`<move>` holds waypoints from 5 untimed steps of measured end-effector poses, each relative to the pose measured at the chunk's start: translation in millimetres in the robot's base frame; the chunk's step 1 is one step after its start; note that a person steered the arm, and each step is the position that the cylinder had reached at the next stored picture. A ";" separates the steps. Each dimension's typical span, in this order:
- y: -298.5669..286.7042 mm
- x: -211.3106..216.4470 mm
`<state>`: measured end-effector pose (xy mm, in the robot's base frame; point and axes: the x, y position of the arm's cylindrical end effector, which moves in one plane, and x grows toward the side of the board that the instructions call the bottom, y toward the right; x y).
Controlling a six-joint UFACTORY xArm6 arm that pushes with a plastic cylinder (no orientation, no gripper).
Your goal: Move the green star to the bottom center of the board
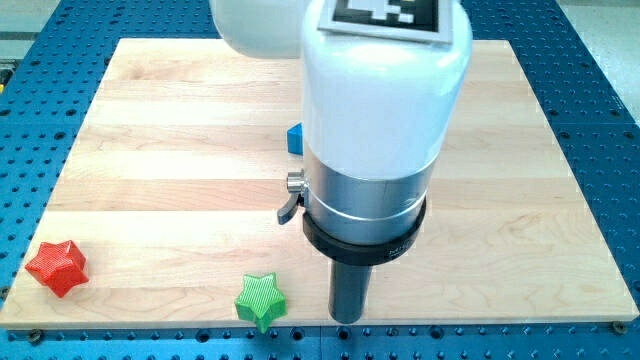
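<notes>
The green star (261, 299) lies near the board's bottom edge, a little left of centre. My tip (346, 319) is at the bottom edge, to the right of the green star with a gap between them. A red star (57, 267) lies at the bottom left corner of the board. A blue block (295, 139) shows partly at mid-board, mostly hidden behind the arm's white body.
The wooden board (150, 150) lies on a blue perforated table (610, 90). The arm's white and silver body (380, 120) covers the board's centre and top middle.
</notes>
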<state>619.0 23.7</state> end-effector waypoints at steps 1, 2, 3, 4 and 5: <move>-32.2 -1.2; -91.5 -2.0; -139.5 -17.8; -176.6 -66.6; -193.3 -68.2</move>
<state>550.8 -169.7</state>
